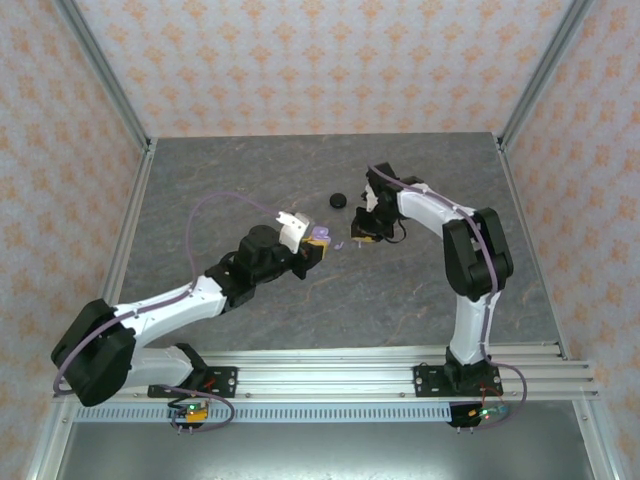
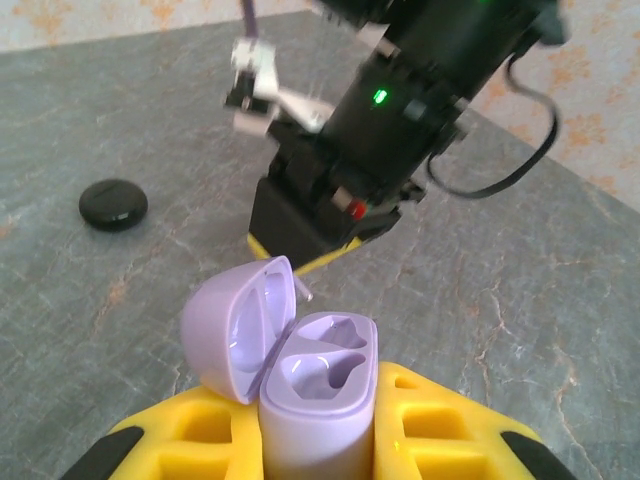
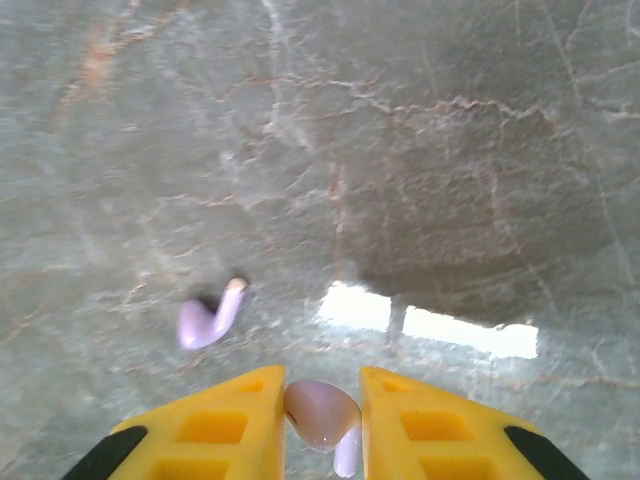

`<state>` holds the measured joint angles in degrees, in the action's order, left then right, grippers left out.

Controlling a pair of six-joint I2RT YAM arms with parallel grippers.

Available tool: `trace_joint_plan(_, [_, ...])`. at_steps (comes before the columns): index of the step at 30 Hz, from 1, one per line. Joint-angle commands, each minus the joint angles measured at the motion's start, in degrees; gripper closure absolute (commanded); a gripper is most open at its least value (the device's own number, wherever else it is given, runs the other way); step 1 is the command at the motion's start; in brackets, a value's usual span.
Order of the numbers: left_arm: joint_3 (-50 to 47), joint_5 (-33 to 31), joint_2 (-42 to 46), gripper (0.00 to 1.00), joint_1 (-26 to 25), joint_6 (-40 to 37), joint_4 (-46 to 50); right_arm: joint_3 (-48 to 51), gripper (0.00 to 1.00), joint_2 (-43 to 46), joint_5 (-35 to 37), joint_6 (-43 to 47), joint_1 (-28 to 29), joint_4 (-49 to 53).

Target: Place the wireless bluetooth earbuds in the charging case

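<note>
My left gripper (image 1: 316,244) is shut on a pale lavender charging case (image 2: 318,400), held upright between the yellow fingers (image 2: 190,430). Its lid (image 2: 232,325) hangs open to the left and both wells are empty. Just beyond the case hovers my right gripper (image 1: 362,232), low over the table. It is shut on a lavender earbud (image 3: 322,410), pinched between the yellow fingertips (image 3: 240,410) with the stem pointing down. A second lavender earbud (image 3: 208,318) lies on the table ahead and left of the right gripper (image 3: 322,388). That earbud (image 1: 338,245) rests between the two grippers.
A black round case (image 1: 338,200), closed, lies on the grey marbled table (image 1: 250,170) behind the grippers, at the left in the left wrist view (image 2: 113,204). Metal frame posts and patterned walls bound the table. The right arm's dark wrist (image 2: 400,110) stands close in front of the lavender case.
</note>
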<state>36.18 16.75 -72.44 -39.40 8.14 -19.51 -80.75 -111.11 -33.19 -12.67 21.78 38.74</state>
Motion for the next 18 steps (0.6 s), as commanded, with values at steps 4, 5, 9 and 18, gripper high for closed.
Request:
trace_joint_plan(4, [-0.6,-1.5,-3.8,0.87,-0.4,3.1,-7.7,3.8,0.76,7.9,-5.8,-2.7,-0.6,-6.0])
trace_joint_plan(5, [-0.5,-1.0,-4.2,0.87,-0.4,3.1,-8.2,4.4,0.76,9.2,-6.4,-2.9,-0.5,-6.6])
trace_joint_plan(9, [-0.5,0.5,-5.7,0.87,-0.4,3.1,-10.8,6.1,0.76,13.8,-8.1,-3.4,-0.6,-8.4])
trace_joint_plan(18, [-1.0,4.7,-7.6,0.87,-0.2,2.8,-16.0,7.2,0.76,23.6,-12.2,-3.8,-0.5,-9.9])
